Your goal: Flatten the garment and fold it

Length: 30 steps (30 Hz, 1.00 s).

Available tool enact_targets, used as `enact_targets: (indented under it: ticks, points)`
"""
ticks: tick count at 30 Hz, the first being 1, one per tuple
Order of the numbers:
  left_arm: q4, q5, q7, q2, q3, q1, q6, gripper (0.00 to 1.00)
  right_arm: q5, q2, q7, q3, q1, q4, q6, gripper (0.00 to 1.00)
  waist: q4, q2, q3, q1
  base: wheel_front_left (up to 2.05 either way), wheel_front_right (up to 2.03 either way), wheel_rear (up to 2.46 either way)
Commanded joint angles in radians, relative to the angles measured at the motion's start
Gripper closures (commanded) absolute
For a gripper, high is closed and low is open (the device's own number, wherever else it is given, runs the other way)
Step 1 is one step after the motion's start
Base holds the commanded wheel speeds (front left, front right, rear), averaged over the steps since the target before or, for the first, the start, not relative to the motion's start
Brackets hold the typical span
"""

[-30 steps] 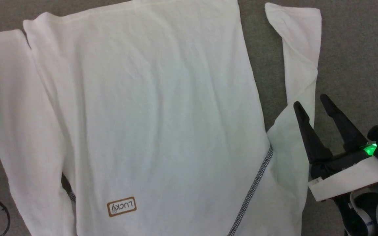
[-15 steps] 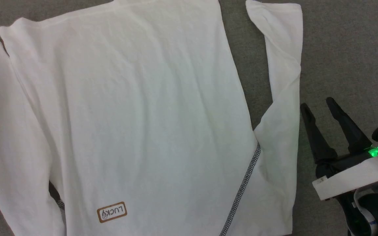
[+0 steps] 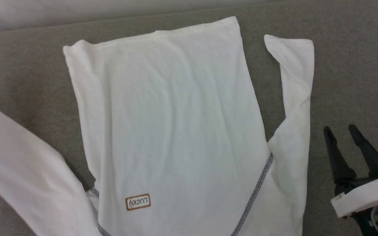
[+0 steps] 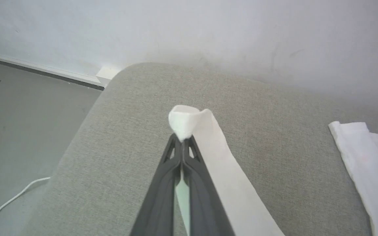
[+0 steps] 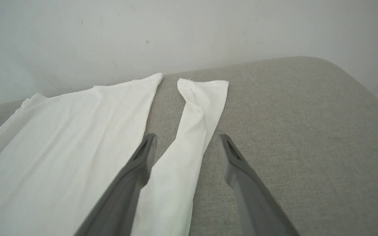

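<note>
Garment lies mostly flat on the grey fabric-topped desk, label up. Left end effector is pinched onto the left sleeve cuff, so this looks like the sleeve-folding step. Next up: lay that cuff across the body without dragging it. Right end effector gapes wide beside the right sleeve.

A grey fabric-covered desk with rounded corners stands against a white wall. The white garment lies spread on it, hem nearest the wall, label farthest from it, one sleeve flat alongside.
</note>
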Motion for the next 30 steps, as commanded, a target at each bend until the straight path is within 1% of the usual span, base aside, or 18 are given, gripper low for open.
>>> enact_targets:
  ticks: [1, 4, 8, 12, 17, 20, 23, 26, 30]
  points:
    - [-0.007, 0.01, -0.01, 0.022, 0.013, 0.022, 0.006, 1.0, -0.008, 0.006, 0.004, -0.008, 0.01, -0.007, -0.001, 0.0, 0.075, 0.0, -0.079, 0.0, 0.0, 0.0, 0.0]
    - [-0.025, 0.019, -0.029, 0.058, 0.036, 0.046, 0.007, 1.0, -0.017, 0.017, 0.012, -0.032, 0.027, -0.012, -0.001, 0.0, 0.094, 0.0, -0.116, 0.0, 0.0, 0.0, 0.0]
    - [-0.074, 0.024, -0.037, 0.081, 0.034, 0.064, -0.015, 1.0, -0.025, 0.035, 0.021, -0.057, 0.056, -0.015, -0.001, 0.0, 0.113, 0.0, -0.168, 0.0, 0.0, 0.0, 0.0]
    - [-0.16, 0.034, -0.018, 0.069, -0.008, 0.074, -0.029, 1.0, -0.028, 0.052, 0.03, -0.069, 0.087, -0.013, -0.001, 0.0, 0.119, 0.0, -0.232, 0.0, 0.0, 0.0, 0.0]
    - [-0.302, 0.057, 0.036, 0.03, -0.103, 0.107, -0.034, 1.0, -0.03, 0.064, 0.043, -0.078, 0.123, -0.024, -0.001, 0.0, 0.11, 0.0, -0.292, 0.0, 0.0, 0.0, 0.0]
    - [-0.395, 0.071, 0.06, -0.016, -0.174, 0.117, -0.036, 1.0, -0.031, 0.068, 0.054, -0.081, 0.14, -0.037, -0.001, 0.0, 0.103, 0.0, -0.301, 0.0, 0.0, 0.0, 0.0]
    - [-0.466, 0.093, 0.077, -0.079, -0.261, 0.114, -0.038, 1.0, -0.03, 0.069, 0.062, -0.088, 0.148, -0.049, -0.001, 0.0, 0.094, 0.0, -0.301, 0.0, 0.0, 0.0, 0.0]
    - [-0.523, 0.128, 0.106, -0.165, -0.369, 0.1, -0.026, 1.0, -0.028, 0.07, 0.07, -0.091, 0.148, -0.055, -0.001, 0.0, 0.077, 0.0, -0.297, 0.0, 0.0, 0.0, 0.0]
    - [-0.543, 0.163, 0.107, -0.283, -0.5, 0.083, -0.035, 1.0, -0.019, 0.071, 0.073, -0.106, 0.149, -0.059, -0.001, 0.0, 0.056, 0.0, -0.288, 0.0, 0.0, 0.0, 0.0]
